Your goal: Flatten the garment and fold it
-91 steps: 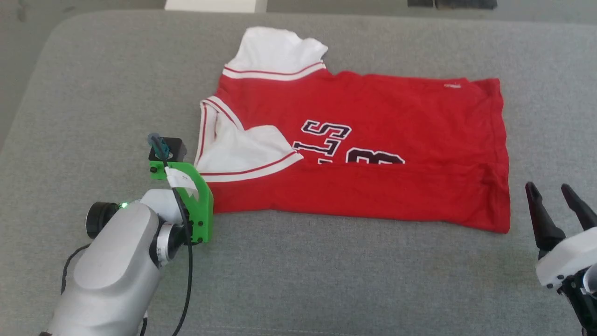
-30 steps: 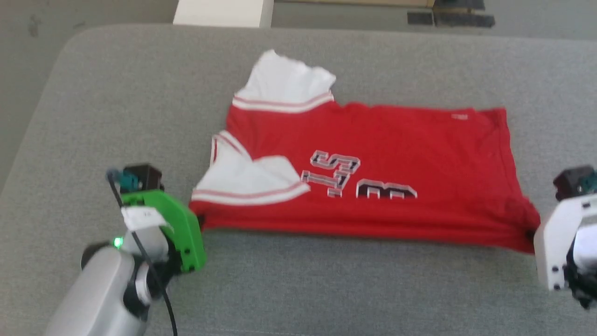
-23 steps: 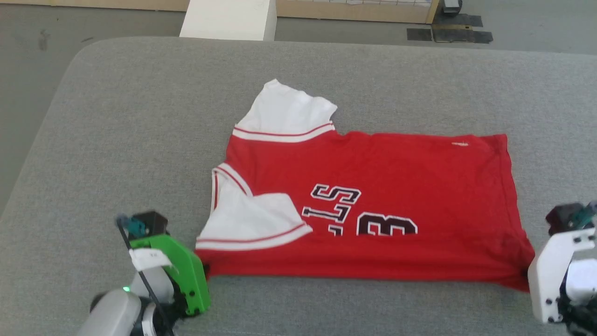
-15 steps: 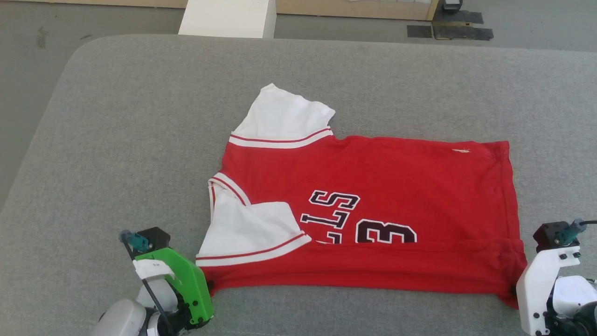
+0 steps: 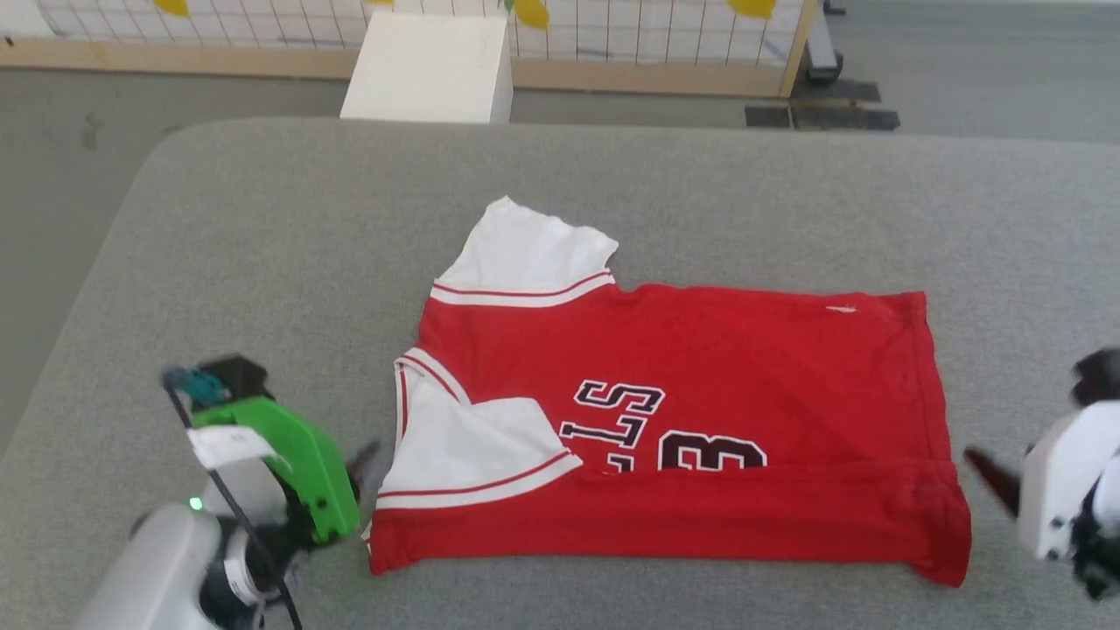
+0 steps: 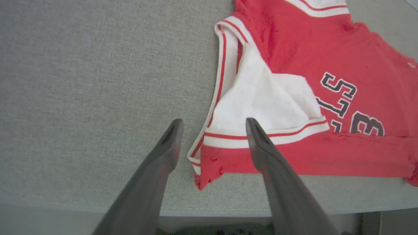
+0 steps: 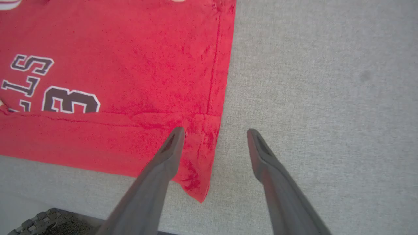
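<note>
The garment (image 5: pixel 700 376), a red shirt with white sleeves and black lettering, lies flat on the grey padded table (image 5: pixel 262 262), collar to the left. Its near edge is folded up in a strip over the lettering's bottom. My left gripper (image 6: pixel 214 125) is open, hovering above the near left corner of the garment (image 6: pixel 294 98), holding nothing. My right gripper (image 7: pixel 214 133) is open too, above the near right hem corner of the garment (image 7: pixel 114 81). In the head view the left gripper (image 5: pixel 363 464) and the right gripper (image 5: pixel 984 468) sit just outside those two corners.
Beyond the table's far edge a white box (image 5: pixel 429 66) stands on the floor, before a wire grid fence (image 5: pixel 656 35) with a wooden frame. The table's near edge (image 6: pixel 209 212) runs just under my left fingers. Bare grey cloth surrounds the shirt.
Both grippers have opened and let go of the shirt's near corners, drawing slightly outward. The head camera has tilted up, so the whole picture sits lower.
</note>
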You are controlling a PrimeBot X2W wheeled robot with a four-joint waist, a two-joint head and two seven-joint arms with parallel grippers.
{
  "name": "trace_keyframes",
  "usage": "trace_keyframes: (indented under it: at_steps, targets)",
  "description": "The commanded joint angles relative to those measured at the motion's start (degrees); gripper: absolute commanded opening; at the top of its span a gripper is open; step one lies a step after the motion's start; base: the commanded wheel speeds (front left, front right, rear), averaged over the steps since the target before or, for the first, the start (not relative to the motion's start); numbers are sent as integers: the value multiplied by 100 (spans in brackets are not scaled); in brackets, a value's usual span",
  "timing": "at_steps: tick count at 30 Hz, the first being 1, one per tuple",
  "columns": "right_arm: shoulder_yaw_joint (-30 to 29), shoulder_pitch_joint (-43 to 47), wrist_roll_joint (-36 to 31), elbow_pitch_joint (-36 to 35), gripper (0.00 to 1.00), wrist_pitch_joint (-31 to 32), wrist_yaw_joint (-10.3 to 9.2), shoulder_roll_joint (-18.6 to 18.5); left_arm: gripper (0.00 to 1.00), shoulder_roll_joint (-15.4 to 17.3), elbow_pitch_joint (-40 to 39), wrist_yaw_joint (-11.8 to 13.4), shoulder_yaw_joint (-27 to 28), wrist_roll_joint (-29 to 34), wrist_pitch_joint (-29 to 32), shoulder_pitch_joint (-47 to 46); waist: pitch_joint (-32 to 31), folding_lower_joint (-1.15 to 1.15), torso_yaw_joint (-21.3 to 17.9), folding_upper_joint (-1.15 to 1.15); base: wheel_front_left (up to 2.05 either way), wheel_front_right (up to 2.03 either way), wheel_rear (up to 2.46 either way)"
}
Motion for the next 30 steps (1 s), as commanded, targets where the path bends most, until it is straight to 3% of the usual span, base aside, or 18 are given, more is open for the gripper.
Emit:
trace_keyframes:
  at_steps: [1,3,8,13,18,25,30]
  targets:
    - [-107,-162,66,-98,100,-95,-10,-3,100,40,-105,-12,55,25,-71,-152,-120,0,-45,0,0,0,0]
    - [-294,-287,64,-186,100,-207,-10,-2,100,50,-230,-46,132,102,-275,-279,-148,0,-49,0,0,0,0]
    - [-665,-674,-137,-319,100,-1119,-10,113,100,-172,-307,-299,415,538,-1753,-665,-137,0,-70,0,0,0,0]
    - [-681,-812,-295,-265,100,-2121,-10,200,100,-380,-28,-533,539,1015,-3273,-816,-21,0,-73,0,0,0,0]
    - [-521,-812,-356,-138,100,-3095,-10,122,100,-519,444,-760,472,1364,-4330,-914,173,0,-58,0,0,0,0]
    - [-378,-940,-340,144,100,-3833,-10,-64,100,-739,1258,-1064,258,1583,-4986,-1383,751,0,-5,0,0,0,0]
    - [-333,-1152,-289,96,100,-3879,-10,-208,100,-838,1699,-1259,54,1710,-4933,-2066,1220,0,53,0,0,0,0]
